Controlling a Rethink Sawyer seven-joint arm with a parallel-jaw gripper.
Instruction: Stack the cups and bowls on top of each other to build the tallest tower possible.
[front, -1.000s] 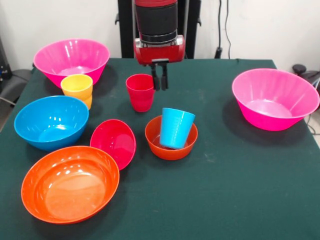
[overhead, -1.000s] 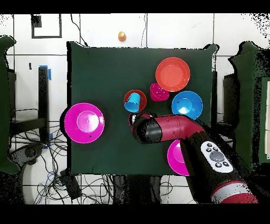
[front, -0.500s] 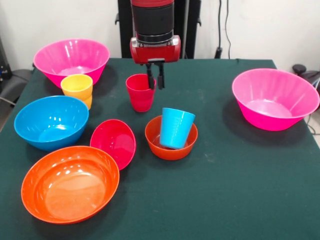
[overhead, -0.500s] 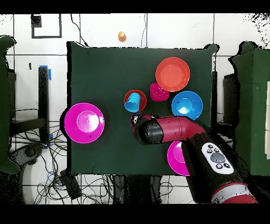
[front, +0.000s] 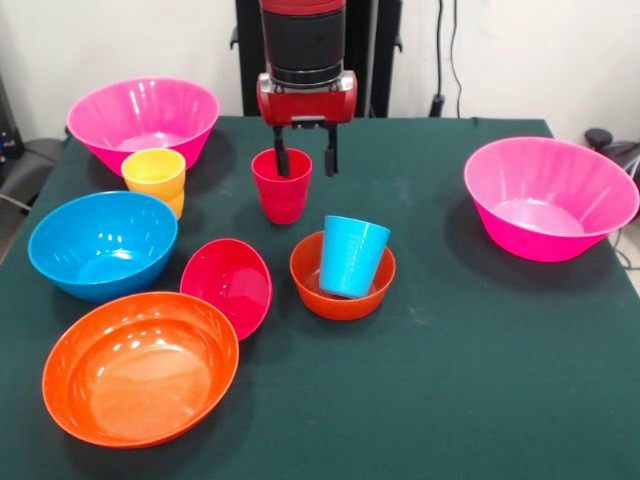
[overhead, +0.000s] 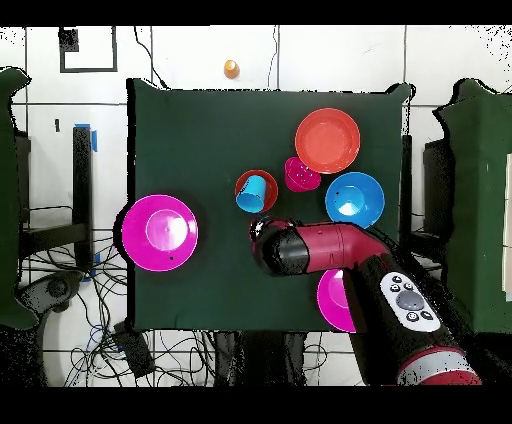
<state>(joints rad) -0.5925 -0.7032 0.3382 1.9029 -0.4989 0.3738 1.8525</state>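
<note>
Two spread tool (front: 304, 163) fingers at red cup (front: 282, 190) rim

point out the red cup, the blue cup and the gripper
red cup (front: 282, 192), front view, on its outer wall.
blue cup (front: 351, 256), front view, on its side wall.
gripper (front: 304, 160), front view, midway between the fingertips.

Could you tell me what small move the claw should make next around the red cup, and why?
Probably a short drop straight down, then close. The claw is open at the red cup, with one finger over the cup's mouth and the other outside its rim, so the wall seems lined up between them but not yet gripped.
</note>
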